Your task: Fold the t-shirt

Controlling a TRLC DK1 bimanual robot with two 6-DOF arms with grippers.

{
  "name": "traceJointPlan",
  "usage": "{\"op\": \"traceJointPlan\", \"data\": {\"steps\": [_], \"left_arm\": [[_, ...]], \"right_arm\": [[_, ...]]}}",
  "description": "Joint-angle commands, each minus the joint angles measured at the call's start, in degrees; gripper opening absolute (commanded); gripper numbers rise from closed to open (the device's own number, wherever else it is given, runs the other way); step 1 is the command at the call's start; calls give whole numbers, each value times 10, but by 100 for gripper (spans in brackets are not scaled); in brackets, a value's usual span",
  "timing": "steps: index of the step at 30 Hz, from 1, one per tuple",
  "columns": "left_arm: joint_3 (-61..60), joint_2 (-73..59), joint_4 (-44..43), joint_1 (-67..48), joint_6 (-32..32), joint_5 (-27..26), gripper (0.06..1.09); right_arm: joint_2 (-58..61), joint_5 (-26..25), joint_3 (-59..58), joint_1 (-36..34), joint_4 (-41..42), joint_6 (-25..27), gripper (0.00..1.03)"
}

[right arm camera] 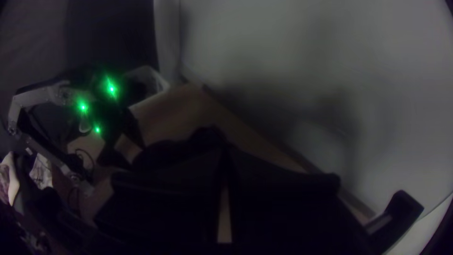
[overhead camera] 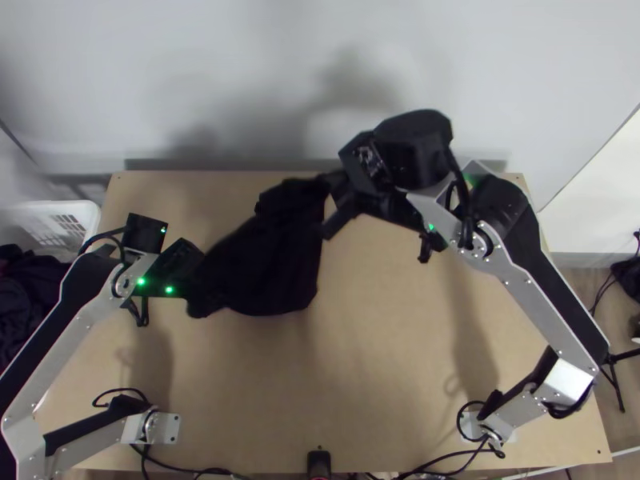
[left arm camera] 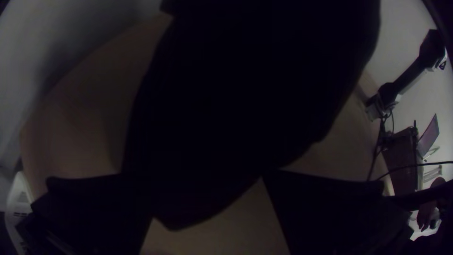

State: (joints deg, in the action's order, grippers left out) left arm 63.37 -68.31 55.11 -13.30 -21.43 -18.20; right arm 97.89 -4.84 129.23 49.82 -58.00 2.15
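One table [overhead camera: 384,360], one black t-shirt [overhead camera: 272,260]

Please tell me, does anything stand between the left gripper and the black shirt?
Nothing visible stands in the way. The left gripper is open, and the near end of the black shirt already appears in the space between its fingers. The right gripper holds the shirt farther off, at the opposite end.

So the t-shirt [overhead camera: 276,260] is plain black, kinda bunched up, slanting across the left-middle part of the wooden table [overhead camera: 384,368], with a narrow scrunched far end and a wider, droopy middle.
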Motion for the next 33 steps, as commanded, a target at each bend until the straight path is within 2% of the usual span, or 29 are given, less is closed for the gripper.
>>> {"op": "traceJointPlan", "data": {"steps": [1,3,7,14,23,24,26,27,28,29,31,33], "left_arm": [[-15,15,0,-1,5,4,104],[-19,16,0,-1,6,5,104],[-17,15,-3,-3,6,5,104],[-17,6,-18,-19,6,5,104],[-26,-38,-67,-77,20,22,104],[-23,-45,-72,-82,24,22,104],[-18,-58,-81,-88,31,23,104],[-17,-63,-85,-91,31,23,104],[-16,-68,-90,-93,33,24,104],[-15,-74,-93,-95,34,24,104],[-15,-83,-98,-96,35,25,104],[-15,-93,-106,-97,38,30,104]], "right_arm": [[-42,35,-111,-8,-43,-8,3],[-60,65,-168,-15,-57,-4,3],[-110,81,-301,-46,-64,5,3],[-194,81,-473,-213,-63,16,3],[-236,80,-648,-415,-70,93,3],[-233,80,-663,-435,-77,109,3],[-227,77,-687,-456,-84,173,3],[-227,75,-695,-460,-84,204,6],[-229,74,-699,-460,-84,219,18],[-234,68,-703,-463,-84,222,30],[-245,66,-701,-460,-84,218,46],[-252,62,-696,-450,-80,212,70]]}}
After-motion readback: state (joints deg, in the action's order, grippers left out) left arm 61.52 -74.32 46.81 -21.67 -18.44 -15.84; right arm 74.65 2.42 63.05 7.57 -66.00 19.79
